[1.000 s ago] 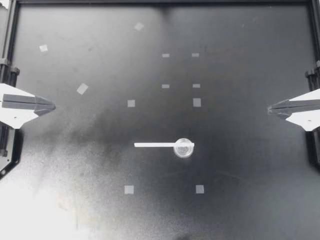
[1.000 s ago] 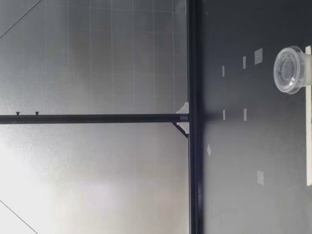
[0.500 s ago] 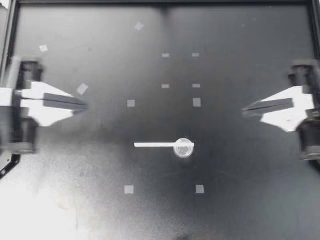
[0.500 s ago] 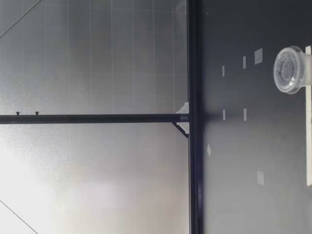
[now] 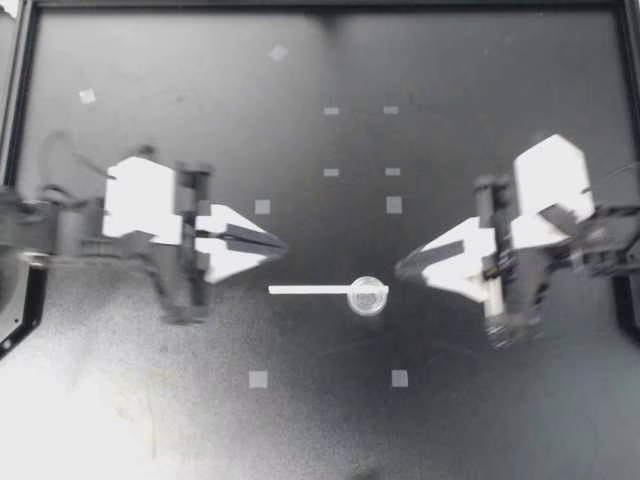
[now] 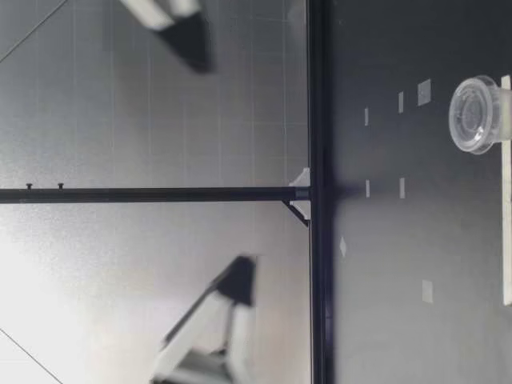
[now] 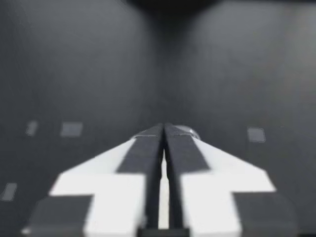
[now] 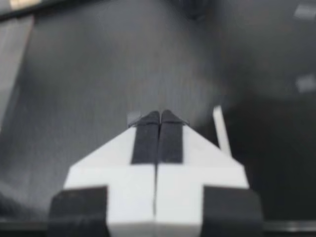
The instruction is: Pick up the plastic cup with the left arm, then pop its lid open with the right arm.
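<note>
A small clear cup (image 5: 368, 296) sits on the right end of a flat white strip (image 5: 308, 290) on the black table. My left gripper (image 5: 284, 243) hovers just left of and behind the strip's left end, fingers slightly open and empty. My right gripper (image 5: 399, 268) points at the cup from the right, shut and empty. The left wrist view has the cup (image 7: 186, 131) just past my left gripper (image 7: 163, 127). The strip (image 8: 220, 129) lies beside my right gripper (image 8: 160, 114) in the right wrist view. In the low view both grippers (image 6: 196, 52) (image 6: 242, 268) hang above the table.
Several small grey tape squares (image 5: 262, 207) dot the black table (image 5: 150, 400). Black frame rails (image 5: 22, 100) run along the left, right and far edges. A horizontal bar (image 6: 160, 194) crosses the backdrop behind the table.
Both arms have swept in from the table's sides toward the middle and now flank the strip and cup. They have entered the low view. Cup and strip have not moved.
</note>
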